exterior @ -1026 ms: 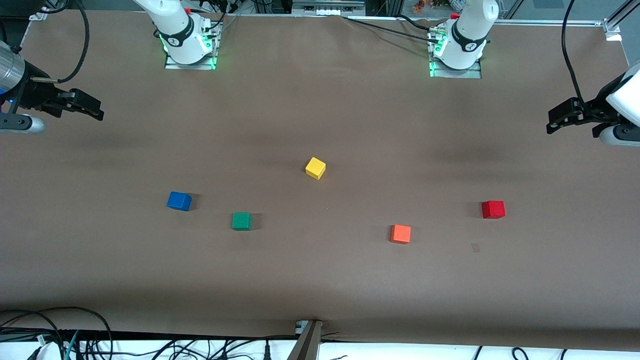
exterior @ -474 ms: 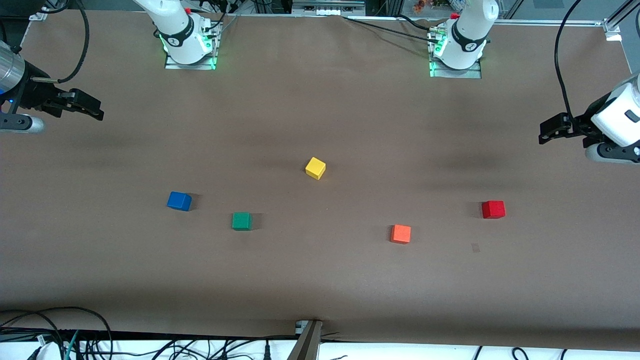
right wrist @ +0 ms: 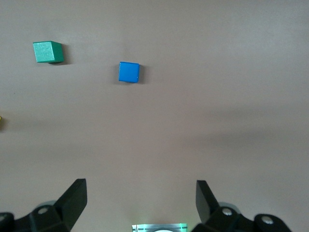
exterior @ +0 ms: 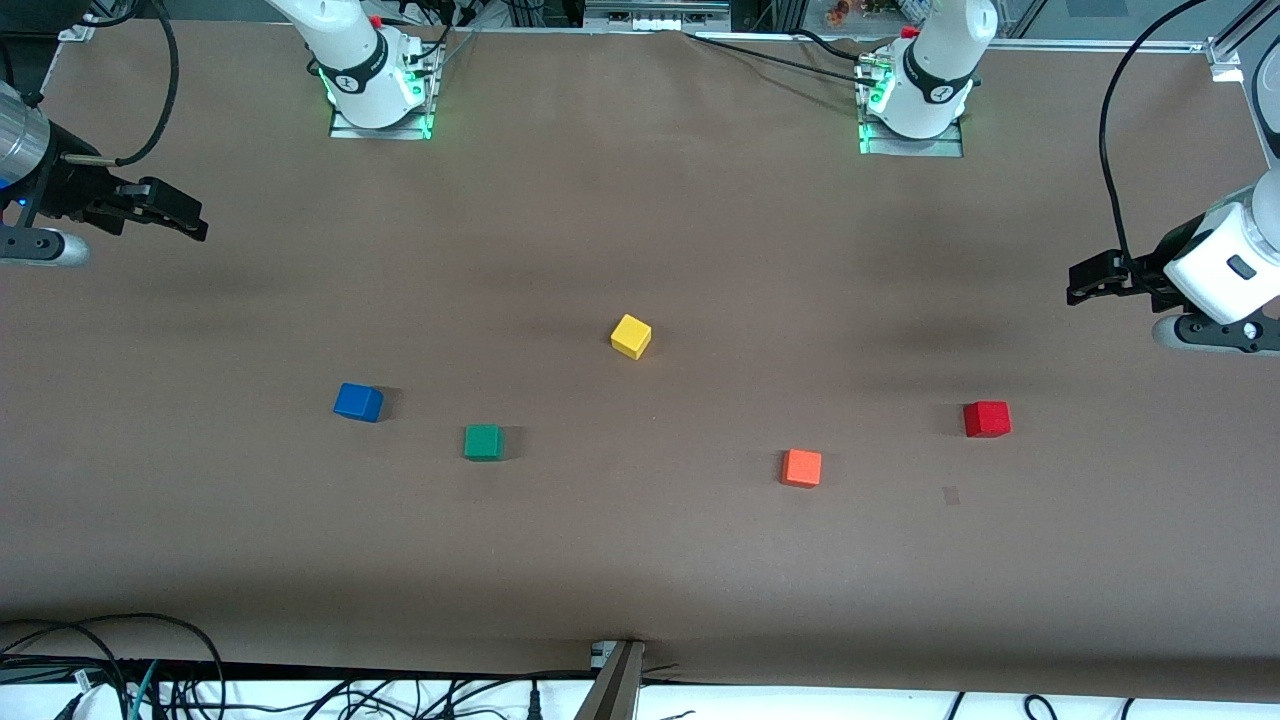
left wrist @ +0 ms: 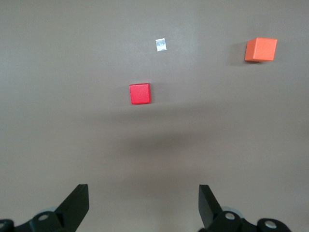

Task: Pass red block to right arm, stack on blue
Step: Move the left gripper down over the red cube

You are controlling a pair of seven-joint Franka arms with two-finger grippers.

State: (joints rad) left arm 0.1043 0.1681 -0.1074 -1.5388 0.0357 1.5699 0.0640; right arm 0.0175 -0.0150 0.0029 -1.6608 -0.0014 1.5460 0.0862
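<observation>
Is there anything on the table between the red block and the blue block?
Yes. In the front view, the orange cube and green cube lie between the red block and blue block.

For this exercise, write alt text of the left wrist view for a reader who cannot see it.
The left gripper, fingers open and empty, hangs above the brown table, and the red block lies on the table ahead of it. An orange block and a small pale scrap lie farther off.
</observation>
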